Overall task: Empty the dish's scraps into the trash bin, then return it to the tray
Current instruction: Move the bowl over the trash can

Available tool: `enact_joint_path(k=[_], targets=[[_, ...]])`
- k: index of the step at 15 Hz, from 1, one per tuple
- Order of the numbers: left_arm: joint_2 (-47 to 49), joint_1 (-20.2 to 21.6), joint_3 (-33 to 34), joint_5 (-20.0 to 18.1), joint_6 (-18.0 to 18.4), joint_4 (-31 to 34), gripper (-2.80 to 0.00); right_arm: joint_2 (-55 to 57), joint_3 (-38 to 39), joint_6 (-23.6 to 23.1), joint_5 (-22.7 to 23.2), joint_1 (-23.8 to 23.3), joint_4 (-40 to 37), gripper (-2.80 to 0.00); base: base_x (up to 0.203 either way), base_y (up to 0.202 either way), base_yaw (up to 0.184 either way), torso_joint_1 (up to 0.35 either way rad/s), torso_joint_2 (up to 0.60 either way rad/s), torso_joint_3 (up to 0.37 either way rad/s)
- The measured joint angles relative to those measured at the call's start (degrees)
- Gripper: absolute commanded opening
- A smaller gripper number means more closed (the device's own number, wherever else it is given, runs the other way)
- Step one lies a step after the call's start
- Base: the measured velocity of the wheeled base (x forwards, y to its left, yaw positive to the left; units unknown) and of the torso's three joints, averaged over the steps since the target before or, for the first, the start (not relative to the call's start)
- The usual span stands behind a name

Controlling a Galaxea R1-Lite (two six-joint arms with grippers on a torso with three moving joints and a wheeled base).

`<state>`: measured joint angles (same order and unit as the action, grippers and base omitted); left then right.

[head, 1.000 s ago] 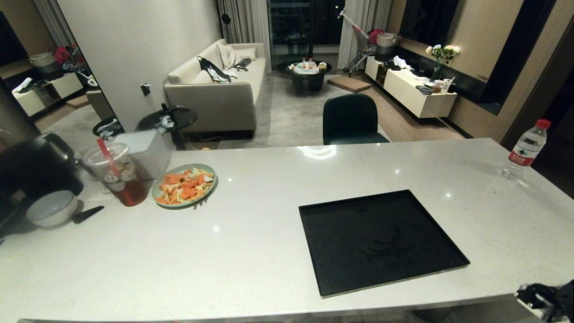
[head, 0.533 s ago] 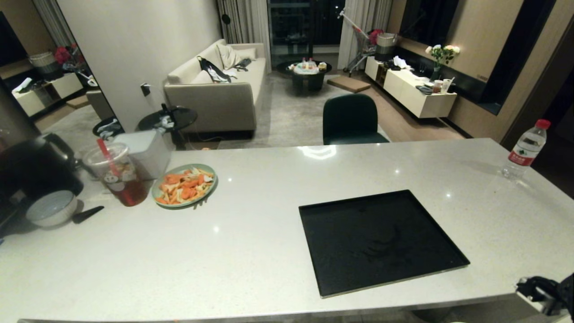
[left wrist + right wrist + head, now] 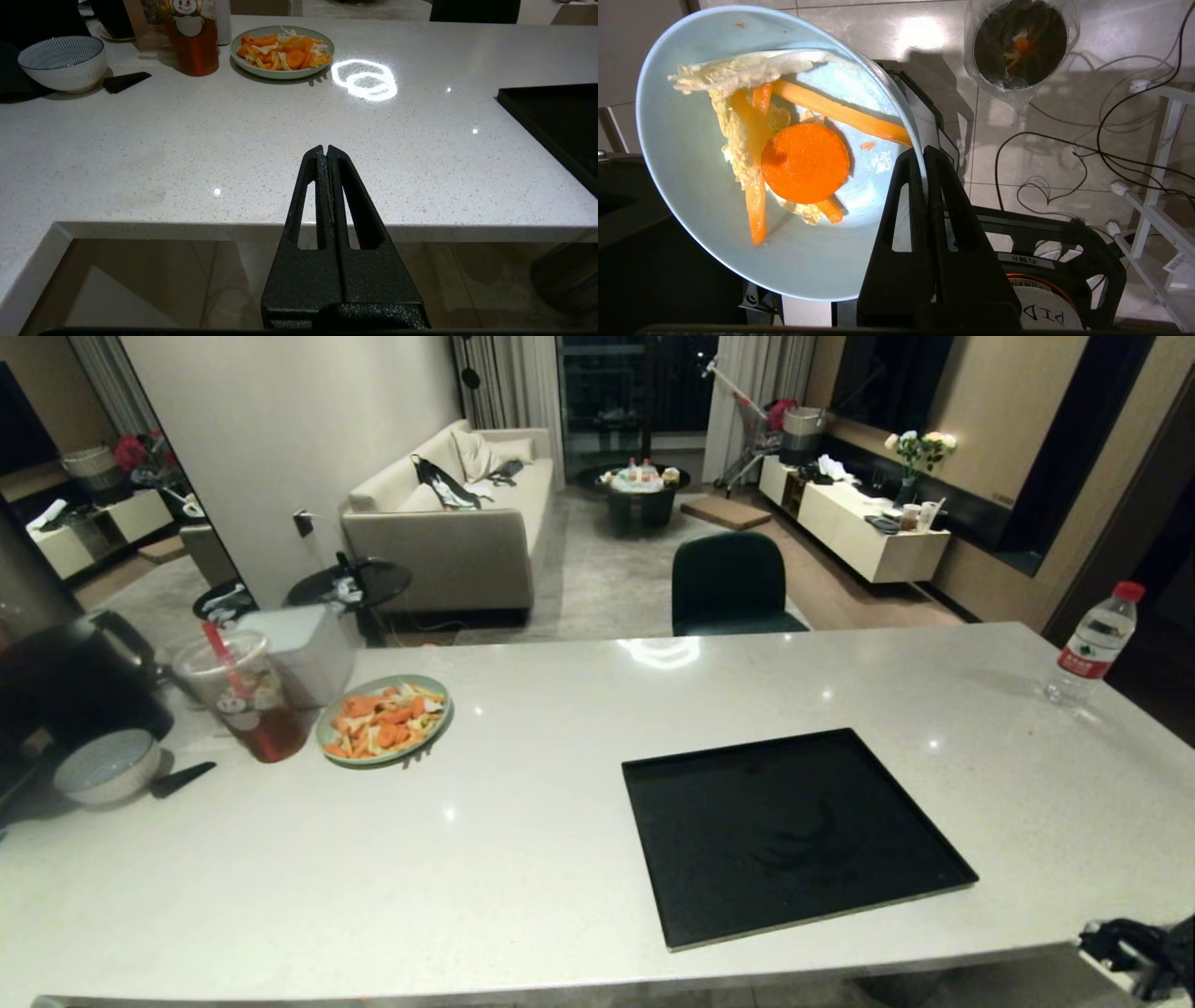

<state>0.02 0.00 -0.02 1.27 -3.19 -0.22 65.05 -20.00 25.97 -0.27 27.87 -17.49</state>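
In the right wrist view, my right gripper (image 3: 922, 154) is shut on the rim of the dish (image 3: 691, 196), a pale blue bowl held tilted above the floor, off the counter. The scraps (image 3: 803, 161) lie inside it: a round carrot slice, orange strips and pale leafy pieces. The trash bin (image 3: 1020, 44), lined with a clear bag, stands on the floor farther ahead, apart from the dish. The black tray (image 3: 794, 835) sits bare on the counter. My left gripper (image 3: 325, 150) is shut on nothing, parked just off the counter's near edge.
On the counter's left are a green plate of carrot pieces (image 3: 384, 720), a cup of red drink (image 3: 245, 698), a white bowl (image 3: 107, 767) and a black kettle (image 3: 75, 686). A water bottle (image 3: 1092, 644) stands far right. Cables (image 3: 1064, 154) trail across the floor.
The whole head view is practically unchanged; nothing on the counter has moved. The bit of my right arm at the lower right sits where it was.
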Motion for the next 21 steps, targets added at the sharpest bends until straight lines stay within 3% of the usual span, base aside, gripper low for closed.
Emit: enact_joint_path(k=[13,21], targets=[[0.0,0.0,0.0,0.0,0.0,0.0,-2.8,0.3,0.4,-0.2,0.0,0.1,0.0,-2.8,0.0,0.0,0.0,-0.131,0.33,0.198],[0.0,0.0,0.0,0.0,0.0,0.0,-2.8,0.3,1.2,-0.3,0.0,0.1,0.2,-2.8,0.0,0.0,0.0,-0.165,0.47,0.299]])
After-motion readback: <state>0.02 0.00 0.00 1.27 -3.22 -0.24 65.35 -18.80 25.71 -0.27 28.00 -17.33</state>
